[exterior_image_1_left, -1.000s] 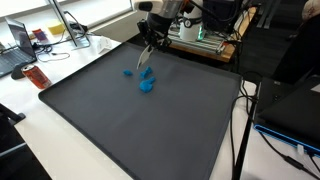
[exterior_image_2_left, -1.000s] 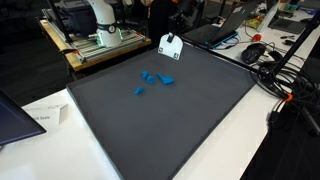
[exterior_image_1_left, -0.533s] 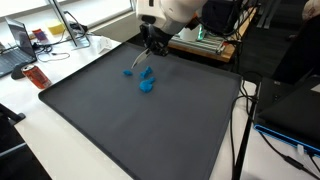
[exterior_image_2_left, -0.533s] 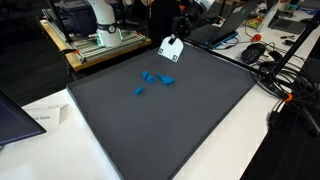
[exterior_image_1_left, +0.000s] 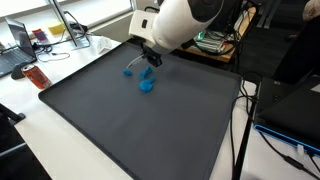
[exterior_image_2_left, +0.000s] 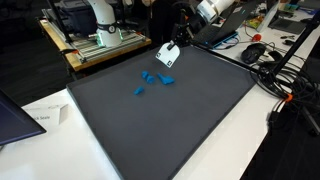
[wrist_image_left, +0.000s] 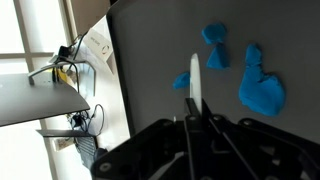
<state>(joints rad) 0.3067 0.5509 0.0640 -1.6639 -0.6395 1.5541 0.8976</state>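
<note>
**Exterior view.** Gripper (exterior_image_1_left: 150, 60) on a white arm, lowered over the far part of a dark mat (exterior_image_1_left: 140, 130) that covers a white desk (exterior_image_1_left: 40, 135). What it grips is hard to make out here. Three blue pieces (exterior_image_1_left: 147, 86) lie on the mat just beside the gripper. A laptop (exterior_image_1_left: 18, 42) stands at the desk's far corner. No legible writing.

**Exterior view.** Gripper (exterior_image_2_left: 176, 44) closed on a white card (exterior_image_2_left: 168, 55), which hangs face-on and tilted over the mat (exterior_image_2_left: 170, 120), near its far edge. The card has dark marks, too small to read. Blue pieces (exterior_image_2_left: 150, 76) lie close to the card's lower edge but apart from it. The card does not touch the mat. A paper sheet (exterior_image_2_left: 45, 118) lies on the desk (exterior_image_2_left: 230, 140) beside the mat, its print too small to read.

**Wrist view.** Gripper (wrist_image_left: 197, 122) with fingers pressed together on the card (wrist_image_left: 194, 78), seen edge-on as a thin white strip. Blue pieces (wrist_image_left: 258, 88) lie on the mat (wrist_image_left: 150, 60) on both sides of the card. None touches it.
</note>
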